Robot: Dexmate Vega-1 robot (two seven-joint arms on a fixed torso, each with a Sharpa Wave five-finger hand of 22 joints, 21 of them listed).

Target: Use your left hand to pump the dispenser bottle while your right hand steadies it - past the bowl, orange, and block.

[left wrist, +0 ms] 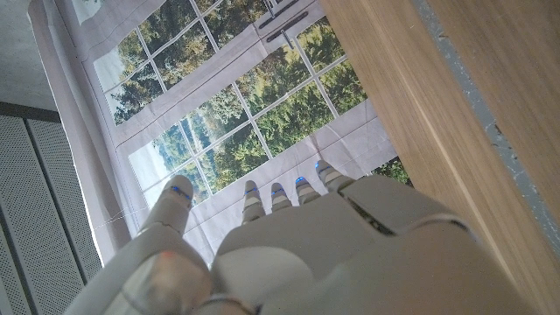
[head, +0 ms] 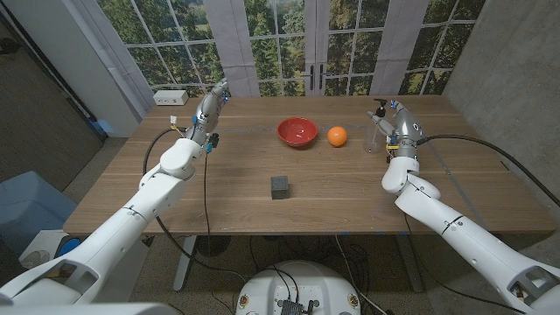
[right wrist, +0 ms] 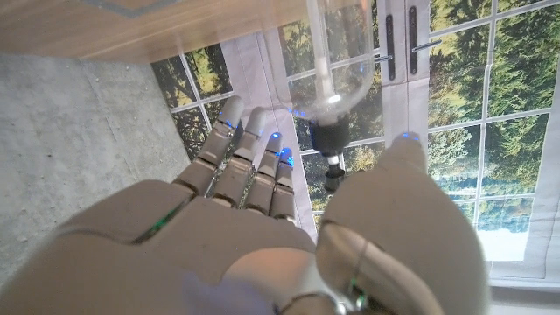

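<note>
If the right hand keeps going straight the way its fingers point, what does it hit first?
Most likely the clear dispenser bottle: in the right wrist view it stands just ahead of the right hand, between the fingers and thumb. How big a gap remains is unclear.

Both arms are reaching far forward. The left hand [head: 213, 99] is hanging open, fingers [left wrist: 278, 196] straight and together. The right hand [head: 394, 120] is spreading its fingers [right wrist: 234, 150] apart, holding nothing.

No readable text or labels anywhere.
</note>
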